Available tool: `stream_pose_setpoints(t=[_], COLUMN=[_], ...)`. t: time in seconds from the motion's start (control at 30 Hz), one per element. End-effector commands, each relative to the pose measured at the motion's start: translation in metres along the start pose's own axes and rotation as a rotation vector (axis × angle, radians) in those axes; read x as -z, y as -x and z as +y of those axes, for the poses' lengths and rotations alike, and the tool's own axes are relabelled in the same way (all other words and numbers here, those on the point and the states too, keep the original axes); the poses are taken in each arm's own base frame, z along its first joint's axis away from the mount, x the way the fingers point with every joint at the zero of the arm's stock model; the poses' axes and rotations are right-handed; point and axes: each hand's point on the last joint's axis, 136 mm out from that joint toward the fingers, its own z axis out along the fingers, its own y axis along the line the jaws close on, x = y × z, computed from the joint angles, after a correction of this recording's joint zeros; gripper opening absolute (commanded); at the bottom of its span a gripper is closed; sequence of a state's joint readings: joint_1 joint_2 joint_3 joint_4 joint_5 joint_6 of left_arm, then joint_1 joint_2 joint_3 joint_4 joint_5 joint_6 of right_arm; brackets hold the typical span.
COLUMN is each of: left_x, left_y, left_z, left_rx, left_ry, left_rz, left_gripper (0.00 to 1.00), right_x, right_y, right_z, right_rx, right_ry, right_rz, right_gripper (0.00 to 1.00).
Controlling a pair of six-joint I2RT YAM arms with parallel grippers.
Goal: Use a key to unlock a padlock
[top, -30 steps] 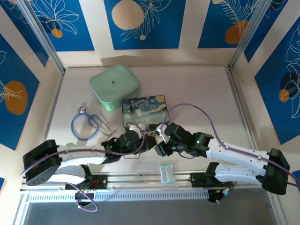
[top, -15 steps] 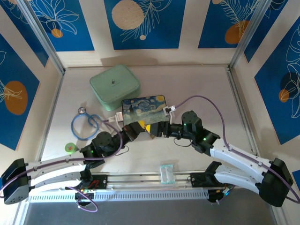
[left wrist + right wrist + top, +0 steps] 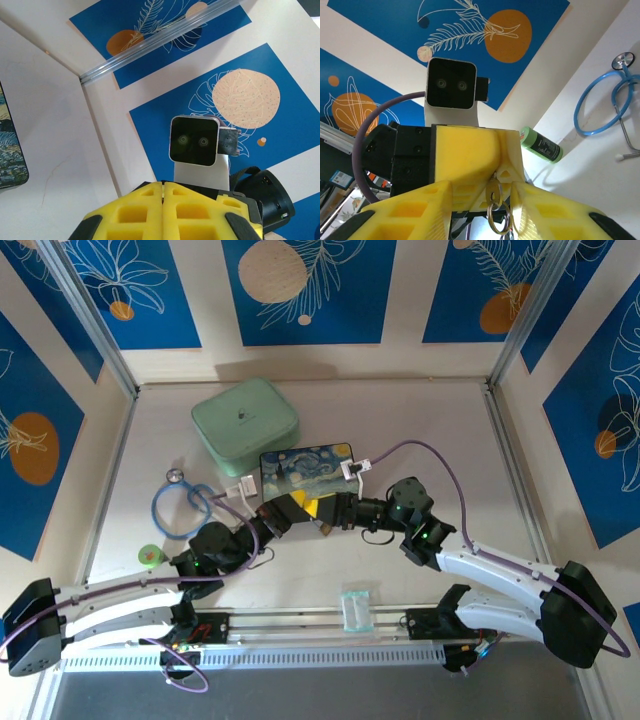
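In the top view my left gripper (image 3: pixel 290 506) and right gripper (image 3: pixel 322 512) meet tip to tip just in front of the painted box (image 3: pixel 310 465). The left wrist view shows the left gripper (image 3: pixel 164 184) with its yellow pads pressed together. In the right wrist view the key (image 3: pixel 495 192) sticks out of those shut left pads (image 3: pixel 470 155), head down, with a wire ring (image 3: pixel 498 220) hanging from it. My right gripper (image 3: pixel 481 192) is open, and its fingers (image 3: pixel 395 215) stand either side of the key without touching it. The padlock is hidden.
A mint green case (image 3: pixel 245 423) lies behind the box. A blue stethoscope (image 3: pixel 185 505) and a small green roll (image 3: pixel 151 556) lie to the left. A clear plastic packet (image 3: pixel 354 608) sits on the rail at the near edge.
Both arms have reached farther from the near edge. The grippers' meeting point moved up to the box's front. Over the last half second the right gripper crept slightly left toward the left one.
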State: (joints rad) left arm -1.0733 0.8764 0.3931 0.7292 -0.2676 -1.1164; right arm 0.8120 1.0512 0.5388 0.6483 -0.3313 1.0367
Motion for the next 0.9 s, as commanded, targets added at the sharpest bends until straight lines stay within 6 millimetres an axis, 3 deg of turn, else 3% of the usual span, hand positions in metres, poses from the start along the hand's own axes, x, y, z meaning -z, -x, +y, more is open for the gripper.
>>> stream_pose_setpoints(t=[0.0, 0.1, 0.5, 0.57, 0.63, 0.7, 0.87], left_x=[0.001, 0.0, 0.0, 0.0, 0.0, 0.0, -0.001], left_y=[0.007, 0.006, 0.002, 0.002, 0.002, 0.003, 0.001], left_z=[-0.006, -0.005, 0.004, 0.005, 0.004, 0.002, 0.002], left_rx=[0.012, 0.009, 0.022, 0.025, 0.024, 0.022, 0.02], left_ry=[-0.038, -0.031, -0.002, 0.0, -0.003, -0.007, -0.005], left_rz=[-0.037, -0.027, -0.019, -0.019, -0.019, -0.018, -0.009], left_gripper=[0.0, 0.0, 0.0, 0.0, 0.0, 0.0, 0.0], right_x=[0.0, 0.0, 0.0, 0.001, 0.002, 0.002, -0.003], right_y=[0.003, 0.004, -0.001, -0.002, -0.002, -0.001, 0.002], right_z=[0.009, 0.005, 0.0, -0.004, -0.01, -0.012, -0.007], right_rx=[0.026, 0.023, 0.015, 0.008, -0.008, -0.009, 0.006], right_ry=[0.041, 0.031, 0.019, 0.007, -0.021, -0.034, -0.015], right_rz=[-0.003, -0.006, 0.004, 0.003, -0.002, -0.003, 0.004], right_gripper=[0.3, 0.14, 0.04, 0.06, 0.21, 0.29, 0.31])
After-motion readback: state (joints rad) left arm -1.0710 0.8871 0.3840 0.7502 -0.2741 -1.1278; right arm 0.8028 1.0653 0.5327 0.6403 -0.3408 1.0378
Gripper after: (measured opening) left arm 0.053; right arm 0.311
